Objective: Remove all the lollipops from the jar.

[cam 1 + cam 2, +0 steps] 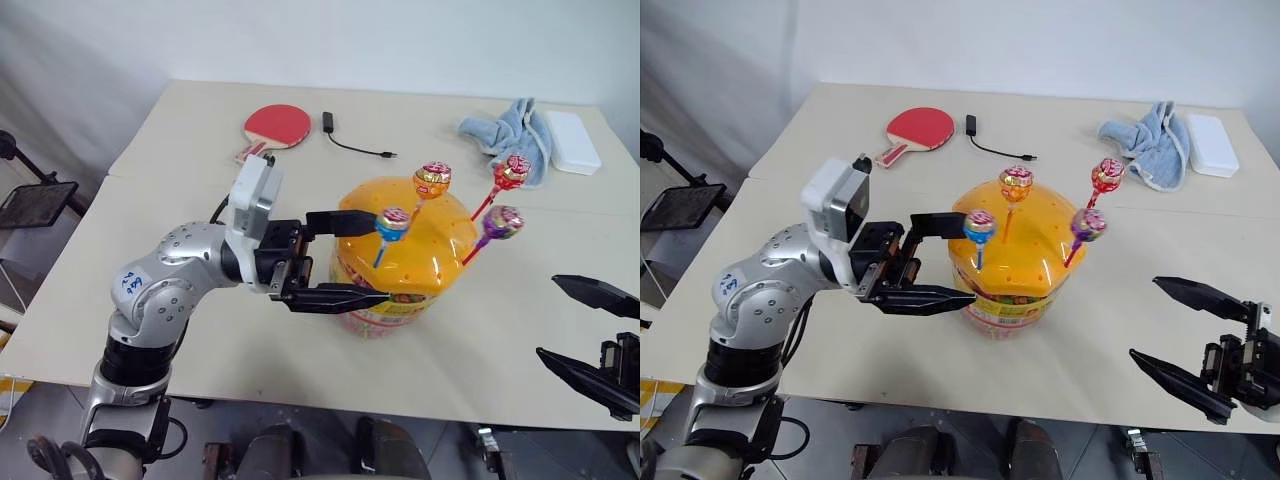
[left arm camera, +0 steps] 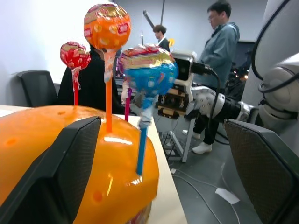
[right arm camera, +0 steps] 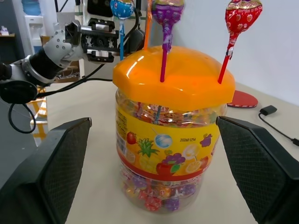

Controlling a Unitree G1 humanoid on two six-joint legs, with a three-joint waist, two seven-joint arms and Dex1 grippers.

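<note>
The jar (image 1: 400, 270), a clear tub with a domed orange lid (image 3: 173, 77), stands mid-table. Stuck upright in the lid's holes are the lollipops: blue (image 1: 392, 222), orange (image 1: 432, 180), red (image 1: 512, 171) and purple (image 1: 502, 222). My left gripper (image 1: 378, 260) reaches in level from the left and is open, one finger over the lid and one along the jar's near side. In the left wrist view the blue lollipop (image 2: 149, 70) stands between its fingers (image 2: 60, 172), untouched. My right gripper (image 1: 1143, 318) hangs open to the right of the jar, apart from it.
Along the far side of the table lie a red table tennis paddle (image 1: 277, 125), a black cable (image 1: 350, 140), a blue towel (image 1: 510, 135) and a white box (image 1: 572, 142). People (image 2: 219, 46) stand in the room beyond the table.
</note>
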